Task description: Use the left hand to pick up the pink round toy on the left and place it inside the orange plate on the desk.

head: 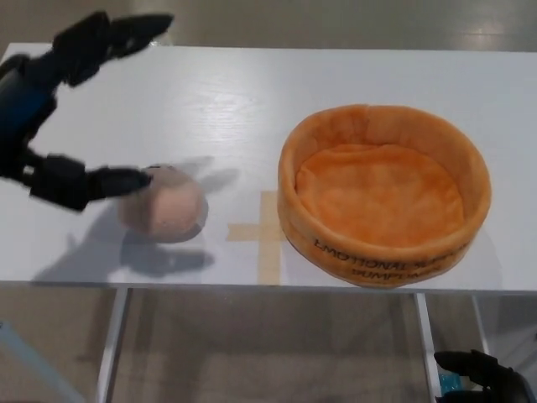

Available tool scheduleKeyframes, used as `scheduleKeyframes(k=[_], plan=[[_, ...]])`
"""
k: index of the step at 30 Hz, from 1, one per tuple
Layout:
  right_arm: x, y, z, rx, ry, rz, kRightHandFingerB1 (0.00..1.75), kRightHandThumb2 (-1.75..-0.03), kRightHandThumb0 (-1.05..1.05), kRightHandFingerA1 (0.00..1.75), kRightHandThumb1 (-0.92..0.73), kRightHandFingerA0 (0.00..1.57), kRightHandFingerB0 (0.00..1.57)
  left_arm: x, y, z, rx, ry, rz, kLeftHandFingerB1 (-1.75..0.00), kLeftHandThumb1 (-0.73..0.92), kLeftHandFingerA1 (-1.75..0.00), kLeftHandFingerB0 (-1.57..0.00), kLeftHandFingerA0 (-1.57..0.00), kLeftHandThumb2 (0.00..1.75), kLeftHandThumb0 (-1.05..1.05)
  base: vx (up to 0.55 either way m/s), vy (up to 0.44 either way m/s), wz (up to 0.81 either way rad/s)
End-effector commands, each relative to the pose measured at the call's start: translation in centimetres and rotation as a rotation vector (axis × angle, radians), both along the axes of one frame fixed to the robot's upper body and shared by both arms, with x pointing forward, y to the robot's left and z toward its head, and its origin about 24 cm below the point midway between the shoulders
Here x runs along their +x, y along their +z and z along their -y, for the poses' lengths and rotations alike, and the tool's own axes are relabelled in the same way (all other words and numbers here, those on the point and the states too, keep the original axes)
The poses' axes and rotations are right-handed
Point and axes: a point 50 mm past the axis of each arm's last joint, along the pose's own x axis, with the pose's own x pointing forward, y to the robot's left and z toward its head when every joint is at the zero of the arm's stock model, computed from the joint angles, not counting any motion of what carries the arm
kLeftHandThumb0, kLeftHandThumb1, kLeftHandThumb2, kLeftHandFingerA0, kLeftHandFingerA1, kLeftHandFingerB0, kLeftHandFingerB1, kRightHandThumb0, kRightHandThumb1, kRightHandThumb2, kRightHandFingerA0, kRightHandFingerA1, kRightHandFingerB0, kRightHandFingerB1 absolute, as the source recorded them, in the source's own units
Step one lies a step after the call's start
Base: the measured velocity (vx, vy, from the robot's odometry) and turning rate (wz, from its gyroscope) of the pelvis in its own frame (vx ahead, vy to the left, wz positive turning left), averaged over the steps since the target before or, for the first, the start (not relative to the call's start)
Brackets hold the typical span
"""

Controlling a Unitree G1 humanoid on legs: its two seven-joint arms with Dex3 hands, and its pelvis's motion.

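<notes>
So far nothing is grasped: the left hand (63, 109) hangs with fingers spread wide at the pink round toy's (165, 210) nine o'clock, while the orange plate (384, 195) at three o'clock waits empty.

Left hand (59, 109): matte black, thick rounded fingers (126, 29), dark blue wrist section at far left. Right hand (487, 378): black, only a sliver visible near bottom right.
</notes>
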Motion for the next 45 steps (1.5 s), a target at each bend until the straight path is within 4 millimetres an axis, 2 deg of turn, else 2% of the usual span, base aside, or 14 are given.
scheduleKeyframes(k=[1,3,6,7,8,14,17,19,21,29,30,41,42,45], plan=[[-0.1,0.0,0.2,-0.031,0.027,-0.001,0.46,-0.57,-0.14,0.51,-0.6,0.6,0.58,5.8,-1.2,1.0,0.281,0.279,-0.018,-0.29,0.35,-0.22,-0.09,-0.06,0.67,-0.52,0.0,0.0,0.0],[-0.1,0.0,0.2,-0.029,0.024,-0.003,0.46,-0.58,-0.15,0.5,-0.61,0.59,0.57,6.3,-1.6,1.0,0.306,0.293,-0.038,-0.27,0.38,-0.24,-0.08,0.0,0.54,-0.44,0.0,0.0,0.0],[0.0,0.1,0.3,-0.026,0.021,0.001,0.46,-0.58,-0.14,0.51,-0.61,0.59,0.58,7.3,-2.5,1.1,0.378,0.326,-0.087,-0.27,0.36,-0.25,-0.07,0.0,0.52,-0.42,0.0,0.0,0.0],[0.0,0.1,0.3,-0.028,0.024,0.003,0.46,-0.58,-0.14,0.51,-0.61,0.58,0.57,7.5,-2.8,1.2,0.397,0.334,-0.099,-0.29,0.29,-0.24,0.0,0.0,0.71,-0.39,0.0,0.0,0.0],[0.1,0.2,0.2,-0.03,0.028,0.005,0.47,-0.58,-0.13,0.51,-0.61,0.58,0.57,7.9,-3.3,1.3,0.427,0.347,-0.128,-0.22,0.31,-0.19,0.0,0.0,0.73,-0.46,0.0,0.0,0.0],[0.1,0.2,0.2,-0.023,0.029,0.002,0.46,-0.58,-0.14,0.51,-0.61,0.58,0.57,8.5,-5.3,1.6,0.485,0.36,-0.242,-0.12,0.27,-0.06,0.0,0.0,0.64,-0.53,0.0,0.0,0.0],[0.2,0.3,0.2,-0.028,0.034,0.008,0.47,-0.58,-0.13,0.51,-0.61,0.58,0.58,8.7,-6.4,1.8,0.553,0.364,-0.274,-0.05,0.37,-0.05,0.0,0.0,0.75,-0.55,0.0,0.0,0.0],[0.2,0.3,0.3,-0.04,0.037,0.011,0.47,-0.57,-0.12,0.51,-0.61,0.59,0.59,8.7,-6.9,1.8,0.57,0.367,-0.299,-0.02,0.26,-0.02,0.0,0.0,0.65,-0.61,0.0,0.0,0.0],[0.2,0.3,0.2,-0.04,0.037,0.012,0.47,-0.57,-0.11,0.51,-0.61,0.59,0.6,8.7,-7.8,1.6,0.598,0.376,-0.335,0.0,0.41,-0.02,0.0,0.0,0.77,-0.59,0.0,0.0,0.0],[0.3,0.3,0.1,-0.044,0.034,0.014,0.48,-0.57,-0.11,0.52,-0.6,0.6,0.61,8.6,-9.6,1.1,0.678,0.382,-0.428,-0.05,0.37,-0.09,0.0,0.0,0.78,-0.6,0.0,0.0,0.0],[0.3,0.3,0.1,-0.042,0.034,0.016,0.49,-0.57,-0.1,0.52,-0.6,0.6,0.62,8.6,-9.8,1.1,0.685,0.38,-0.437,0.0,0.29,-0.08,0.0,0.0,0.67,-0.66,0.0,0.0,0.0],[0.5,0.3,0.1,-0.034,0.033,0.009,0.48,-0.57,-0.12,0.52,-0.6,0.59,0.61,8.2,-10.9,0.9,0.727,0.36,-0.466,-0.07,0.37,-0.1,0.0,0.0,0.78,-0.63,0.0,0.0,0.0],[0.5,0.4,0.1,-0.037,0.034,0.012,0.49,-0.57,-0.1,0.53,-0.6,0.61,0.62,8.1,-11.1,0.9,0.729,0.359,-0.469,-0.05,0.3,-0.13,0.0,0.0,0.69,-0.68,0.0,0.0,0.0],[0.5,0.4,0.1,-0.041,0.035,0.015,0.48,-0.57,-0.1,0.53,-0.6,0.61,0.62,8.0,-11.4,0.8,0.733,0.357,-0.475,-0.06,0.29,-0.15,0.0,0.0,0.68,-0.67,0.0,0.0,0.0]])
